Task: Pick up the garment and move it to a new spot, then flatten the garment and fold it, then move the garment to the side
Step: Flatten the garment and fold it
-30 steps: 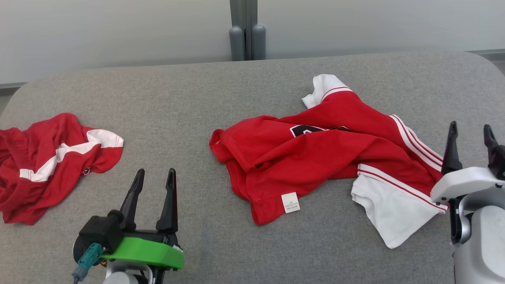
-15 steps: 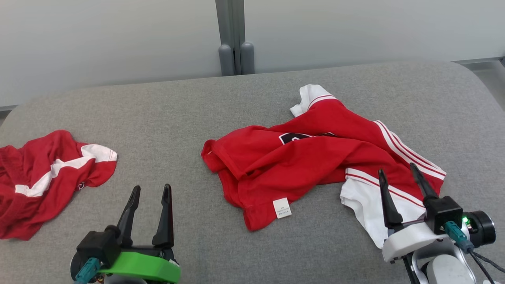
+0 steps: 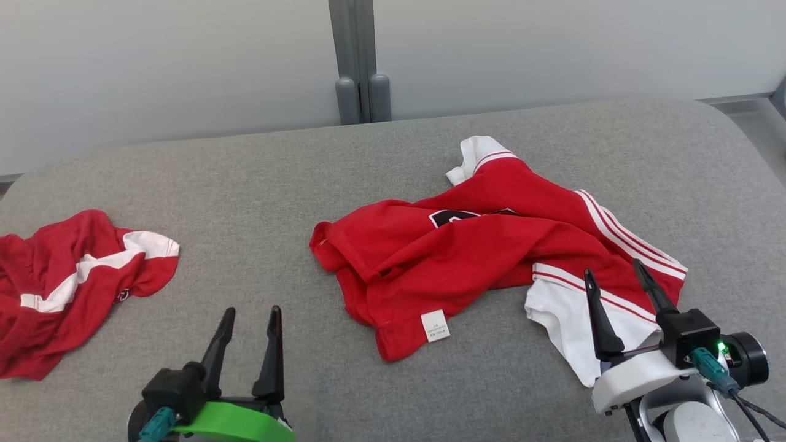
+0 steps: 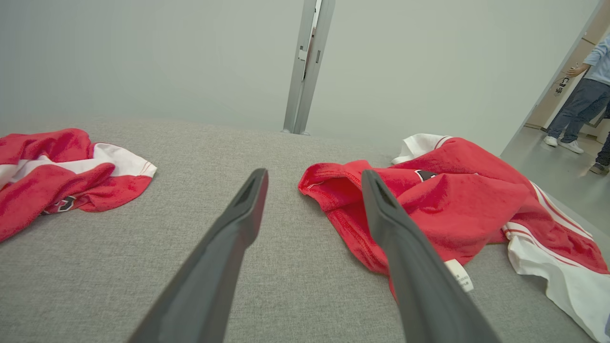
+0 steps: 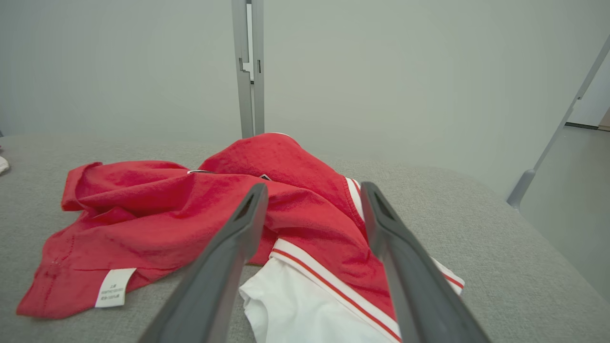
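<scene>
A crumpled red garment point(image 3: 466, 252) with white sleeves and striped trim lies on the grey table point(image 3: 258, 202), right of centre, with a white label at its near hem. My right gripper point(image 3: 614, 268) is open, its fingers over the near white sleeve point(image 3: 565, 313). In the right wrist view the garment point(image 5: 190, 209) spreads between and beyond the right gripper's point(image 5: 314, 186) fingers. My left gripper point(image 3: 253, 310) is open above bare table, left of the garment's near edge. In the left wrist view the left gripper point(image 4: 314, 174) points at the garment's point(image 4: 457, 200) left edge.
A second red and white garment point(image 3: 73, 282) lies bunched at the table's far left. A grey post point(image 3: 359, 67) stands behind the table against a pale wall. In the left wrist view a person point(image 4: 581, 95) stands in a doorway beyond the table's right end.
The head camera has tilted, shifting the whole picture. My right gripper has come from beside the garment's right edge to over its near white sleeve. The left gripper has edged towards the garment.
</scene>
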